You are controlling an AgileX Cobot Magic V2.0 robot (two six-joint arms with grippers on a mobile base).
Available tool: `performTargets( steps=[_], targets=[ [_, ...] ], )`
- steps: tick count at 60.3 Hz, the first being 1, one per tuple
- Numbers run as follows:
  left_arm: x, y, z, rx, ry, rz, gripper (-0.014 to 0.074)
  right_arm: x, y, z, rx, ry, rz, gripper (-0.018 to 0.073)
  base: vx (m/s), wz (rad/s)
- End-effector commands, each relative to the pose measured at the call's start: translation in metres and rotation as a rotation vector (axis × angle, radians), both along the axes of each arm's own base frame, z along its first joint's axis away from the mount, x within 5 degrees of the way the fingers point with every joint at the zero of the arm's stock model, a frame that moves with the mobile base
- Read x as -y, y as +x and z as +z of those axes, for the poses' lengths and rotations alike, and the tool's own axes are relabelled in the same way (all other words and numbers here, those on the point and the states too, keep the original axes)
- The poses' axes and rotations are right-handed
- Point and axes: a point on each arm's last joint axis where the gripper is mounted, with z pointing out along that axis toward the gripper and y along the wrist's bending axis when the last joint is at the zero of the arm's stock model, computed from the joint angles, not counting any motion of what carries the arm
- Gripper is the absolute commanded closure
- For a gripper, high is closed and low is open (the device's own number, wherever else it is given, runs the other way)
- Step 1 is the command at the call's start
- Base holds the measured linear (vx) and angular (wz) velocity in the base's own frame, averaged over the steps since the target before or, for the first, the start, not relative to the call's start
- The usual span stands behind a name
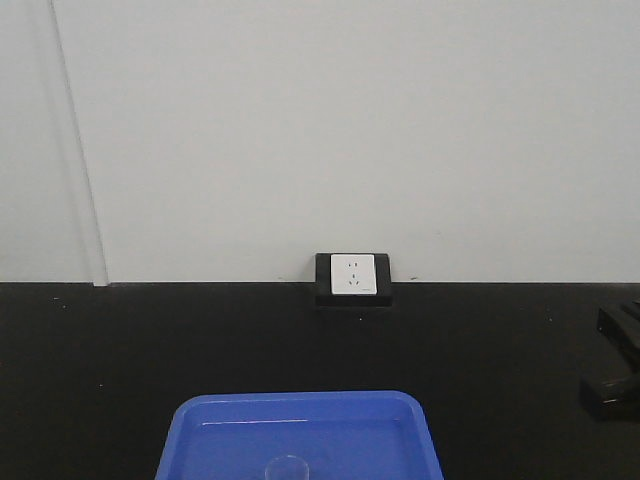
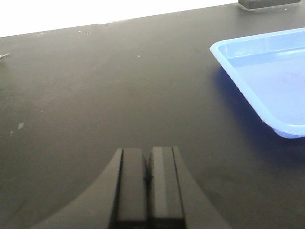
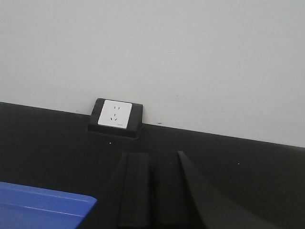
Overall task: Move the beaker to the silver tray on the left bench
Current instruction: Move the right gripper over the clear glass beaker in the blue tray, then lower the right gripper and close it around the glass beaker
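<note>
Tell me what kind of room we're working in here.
Most likely a laboratory: a matte black worktop runs along a plain white wall, a socket box sits at its back edge, and a blue tray holds what looks like a small clear beaker.

Blue tray [image 1: 298, 435] at near edge of surface [image 1: 130, 350], raised rim all round. Small beaker [image 1: 286, 468] stands inside tray, near its front. Left of tray: wide open black surface. Behind tray: open strip, then socket box [image 1: 353, 277] against wall [image 1: 300, 120]. Right of tray: open gap, then part of right gripper at frame edge.
</note>
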Motion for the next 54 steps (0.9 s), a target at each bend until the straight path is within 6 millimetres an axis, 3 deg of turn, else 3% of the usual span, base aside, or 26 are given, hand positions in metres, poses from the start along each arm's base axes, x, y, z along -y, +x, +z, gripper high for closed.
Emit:
performTargets(
  steps=[1,9,17,25,31,40,54],
  targets=[
    [0.001,0.002,0.000,0.063,-0.007,-0.011,0.0595,0.000,0.000,0.023,0.138,0.008,0.005,0.0262,0.00,0.00],
    [0.001,0.002,0.000,0.063,-0.007,-0.011,0.0595,0.000,0.000,0.024,0.151,0.015,0.005,-0.0002,0.00,0.00],
    [0.001,0.002,0.000,0.063,-0.007,-0.011,0.0595,0.000,-0.001,0.029,0.199,0.028,0.008,-0.0169,0.00,0.00],
    [0.001,0.002,0.000,0.063,-0.007,-0.011,0.0595,-0.009,0.000,0.029,0.199,0.093,0.051,-0.0163,0.00,0.00],
    [0.001,0.002,0.000,0.063,-0.007,-0.011,0.0595,-0.030,0.006,0.014,0.127,0.060,0.143,-0.0148,0.00,0.00],
    [0.001,0.002,0.000,0.063,-0.007,-0.011,0.0595,-0.072,0.015,-0.037,-0.027,-0.007,0.321,-0.0114,0.00,0.00],
    [0.001,0.002,0.000,0.063,-0.007,-0.011,0.0595,-0.124,0.007,-0.113,-0.096,0.037,0.546,-0.0050,0.00,0.00]
  ],
)
